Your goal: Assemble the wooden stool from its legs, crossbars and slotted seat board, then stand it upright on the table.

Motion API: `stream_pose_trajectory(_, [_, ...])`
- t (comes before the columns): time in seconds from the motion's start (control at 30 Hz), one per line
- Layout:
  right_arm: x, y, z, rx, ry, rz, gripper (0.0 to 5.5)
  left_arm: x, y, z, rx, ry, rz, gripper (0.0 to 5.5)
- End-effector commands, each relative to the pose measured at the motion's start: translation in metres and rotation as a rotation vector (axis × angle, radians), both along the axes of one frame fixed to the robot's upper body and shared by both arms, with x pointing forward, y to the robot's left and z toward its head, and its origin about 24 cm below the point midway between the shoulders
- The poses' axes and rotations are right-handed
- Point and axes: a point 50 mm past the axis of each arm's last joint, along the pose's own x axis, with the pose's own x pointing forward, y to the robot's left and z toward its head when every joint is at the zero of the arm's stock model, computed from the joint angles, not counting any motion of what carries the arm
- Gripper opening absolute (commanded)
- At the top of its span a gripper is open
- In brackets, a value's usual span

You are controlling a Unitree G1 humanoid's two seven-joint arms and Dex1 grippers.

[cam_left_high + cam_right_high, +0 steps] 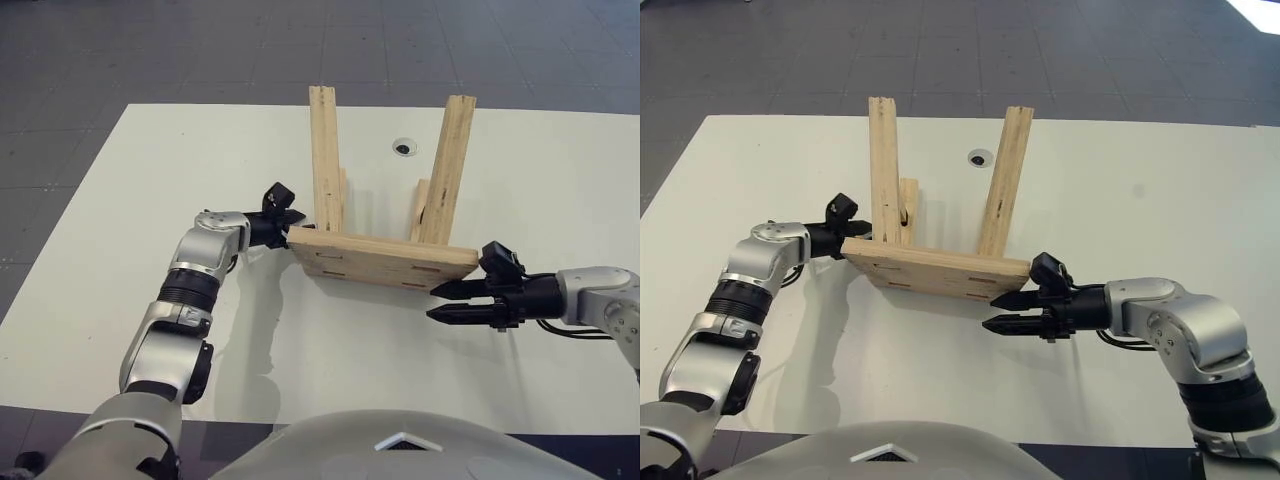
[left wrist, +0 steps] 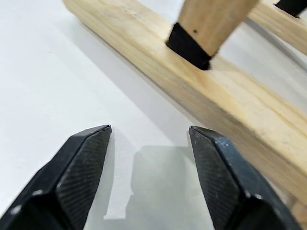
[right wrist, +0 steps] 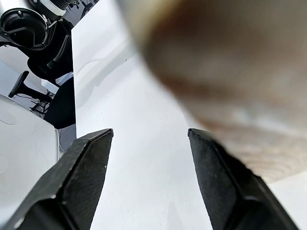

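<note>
The pale, raw-wood stool [image 1: 385, 215] sits mid-bench [image 1: 150, 200] on the smooth white top. Its flat slotted seat board [image 1: 380, 260] is nearest the robot, and its straight, square-edged legs [image 1: 325, 150] point away. The left hand [image 1: 284, 224] is partly open at the board's left end. The right hand [image 1: 432, 302] gapes just beside its right corner. Neither grips anything.

Left arm [image 1: 188, 285]: silver-grey rounded shells are covering the links; a black ribbed ring is sitting between two shells, well behind the fingers.
Right arm [image 1: 1185, 330]: matching silver-grey shells are showing, with a black ribbed band farthest from the fingers.
Left gripper [image 2: 149, 130]: black housing.
Left fingers [image 2: 81, 167]: matte black wedges are tapering toward the tips; inner faces are carrying fine cross-hatching.
Right gripper [image 3: 149, 130]: black housing.
Right fingers [image 3: 81, 172]: same black wedges, same hatching.
Cable [image 1: 1125, 343]: a thin black lead is looping just behind the right fingers.
</note>
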Motion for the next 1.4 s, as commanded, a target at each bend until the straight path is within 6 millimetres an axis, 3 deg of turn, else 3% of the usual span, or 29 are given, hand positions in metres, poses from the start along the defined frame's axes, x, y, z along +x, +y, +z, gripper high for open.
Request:
stream_pose_trajectory(0.03, [-0.010, -0.007, 0.014, -0.007, -0.026, -0.013, 2.89, -0.004, 0.032, 0.019, -0.063, -0.054, 0.050, 3.02])
stream_pose_trajectory(0.2, [-0.016, -0.033, 0.030, -0.042, -0.048, -0.107, 2.92, -0.036, 0.072, 0.044, -0.203, -0.132, -0.027, 3.80])
stream_pose_trajectory(0.33, [-0.004, -0.055, 0.037, -0.087, -0.120, -0.199, 2.92, -0.065, 0.075, 0.060, -0.246, -0.138, -0.250, 4.16])
stream_pose_trajectory(0.43, [0.007, -0.057, 0.037, -0.110, -0.185, -0.216, 2.92, -0.064, 0.067, 0.067, -0.254, -0.150, -0.328, 3.70])
stream_pose_trajectory(0.67, [0.022, -0.035, 0.033, -0.129, -0.255, -0.062, 2.92, -0.065, 0.045, 0.057, -0.235, -0.076, -0.485, 3.70])
stream_pose_trajectory(1.1, [0.034, -0.016, 0.027, -0.167, -0.324, 0.073, 2.92, -0.045, 0.021, 0.049, -0.271, -0.086, -0.537, 3.70])
stream_pose_trajectory(1.3, [0.040, -0.008, 0.021, -0.155, -0.371, 0.087, 2.92, -0.046, 0.021, 0.047, -0.273, -0.063, -0.560, 2.80])
stream_pose_trajectory(1.4, [0.038, -0.008, 0.015, -0.170, -0.382, 0.100, 2.41, -0.047, 0.023, 0.047, -0.279, -0.051, -0.564, 2.30])
